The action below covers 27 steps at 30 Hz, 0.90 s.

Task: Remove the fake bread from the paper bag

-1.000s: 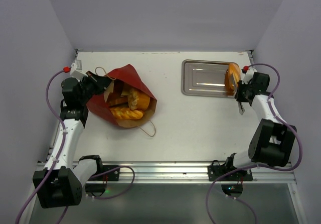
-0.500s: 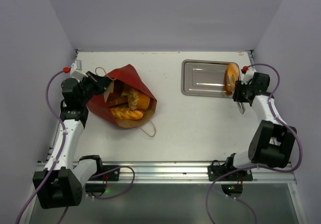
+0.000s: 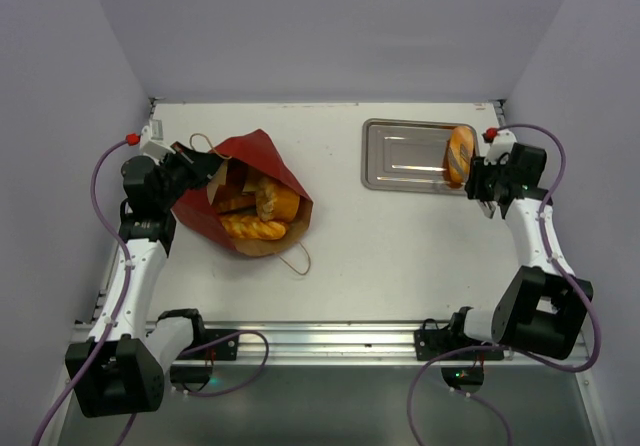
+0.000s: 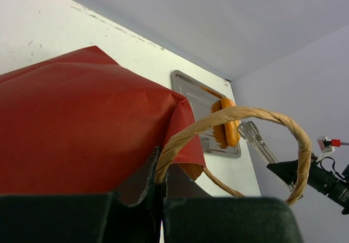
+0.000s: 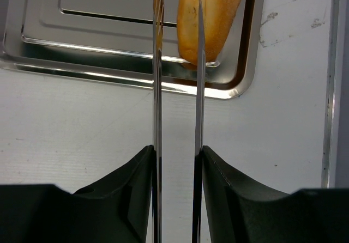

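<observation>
The dark red paper bag [image 3: 262, 154] lies on its side at the left, mouth open, with several golden breads [image 3: 262, 204] inside. My left gripper [image 3: 200, 171] is shut on the bag's rim by a looped handle [image 4: 234, 115]; the red bag wall [image 4: 82, 117] fills the left part of the left wrist view. My right gripper [image 3: 487, 188] holds metal tongs [image 5: 157, 90]. The tong blades stand apart over the near end of one bread [image 5: 210, 14], which lies along the right edge of the silver tray [image 3: 400, 156].
The tray [image 5: 109, 36] is bare except for that bread [image 3: 458, 154]. The bag's second handle [image 3: 297, 258] lies on the table towards the near edge. Walls enclose the table on the left, back and right.
My right arm has shifted right and its wrist has turned. The bread on the tray has gone from tilted to lying flat along the right edge. The left arm and the bag have not moved.
</observation>
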Available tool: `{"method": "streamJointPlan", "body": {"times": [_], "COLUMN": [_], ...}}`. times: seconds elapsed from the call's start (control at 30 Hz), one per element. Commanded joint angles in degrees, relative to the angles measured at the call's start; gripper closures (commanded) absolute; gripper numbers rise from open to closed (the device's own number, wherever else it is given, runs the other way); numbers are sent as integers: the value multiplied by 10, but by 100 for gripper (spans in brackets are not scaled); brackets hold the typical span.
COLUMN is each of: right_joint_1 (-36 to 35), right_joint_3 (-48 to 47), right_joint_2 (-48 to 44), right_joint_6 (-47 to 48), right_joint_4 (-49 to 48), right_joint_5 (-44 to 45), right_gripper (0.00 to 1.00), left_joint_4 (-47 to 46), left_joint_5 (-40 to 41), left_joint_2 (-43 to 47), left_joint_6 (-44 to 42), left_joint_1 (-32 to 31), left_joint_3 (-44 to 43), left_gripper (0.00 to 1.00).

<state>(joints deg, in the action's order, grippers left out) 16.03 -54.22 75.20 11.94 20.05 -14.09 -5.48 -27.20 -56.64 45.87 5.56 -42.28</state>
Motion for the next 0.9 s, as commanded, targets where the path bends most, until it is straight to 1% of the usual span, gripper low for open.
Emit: {"method": "streamJointPlan", "body": {"times": [0.0,0.03,0.13,0.17,0.2,0.23,0.27,0.3,0.33,0.37,0.4,0.43,0.47,0.53,0.6,0.63,0.67,0.73,0.77,0.8,0.83,0.87], "right_joint_1": [-1,0,0,0,-1,-1,-1,-4,-8,-14,-31,-42,-56,-113,-189,-213,-260,-303,-326,-375,-401,-452], "right_joint_3": [-9,-10,-17,-21,-27,-32,-46,-55,-62,-82,-91,-98,-104,-106,-103,-102,-102,-106,-106,-107,-108,-108], "right_joint_2": [-19,-20,-37,-42,-56,-62,-66,-72,-73,-73,-74,-77,-82,-101,-119,-133,-138,-144,-144,-143,-141,-135], "right_joint_6": [24,29,67,107,126,142,193,220,235,268,294,327,344,381,389,381,375,359,351,344,338,333], "right_joint_4": [5,9,34,60,72,88,130,156,179,230,261,303,325,361,365,356,350,335,326,317,300,288], "right_joint_5": [-28,-34,-92,-115,-171,-202,-236,-299,-319,-339,-371,-382,-393,-398,-395,-387,-382,-371,-360,-344,-322,-268], "right_gripper": [58,58,58,59,60,60,60,60,61,61,61,61,60,60,60,60,60,60,60,60,60,59], "left_joint_4": [-37,-37,-32,-30,-29,-28,-26,-25,-25,-24,-24,-23,-23,-23,-19,-16,-14,-9,-8,-6,-4,-4], "left_joint_5": [-20,-21,-20,-19,-19,-19,-19,-19,-19,-18,-19,-17,-16,-17,-14,-13,-11,-8,-6,-5,-5,-4], "left_joint_2": [15,14,15,16,16,16,17,17,18,19,19,19,19,18,15,15,14,14,14,14,14,13], "left_joint_6": [2,3,1,-1,-1,-1,-2,-1,-1,0,2,3,4,6,6,7,6,6,6,6,7,9], "left_joint_1": [1,1,1,1,1,1,1,1,1,1,1,1,1,1,1,1,1,1,1,1,1,1], "left_joint_3": [-10,-11,-16,-17,-18,-18,-19,-19,-20,-22,-22,-21,-23,-25,-29,-31,-32,-37,-38,-40,-41,-42], "left_gripper": [100,100,100,100,100,100,100,100,100,100,100,100,100,100,100,100,100,100,100,100,100,100]}}
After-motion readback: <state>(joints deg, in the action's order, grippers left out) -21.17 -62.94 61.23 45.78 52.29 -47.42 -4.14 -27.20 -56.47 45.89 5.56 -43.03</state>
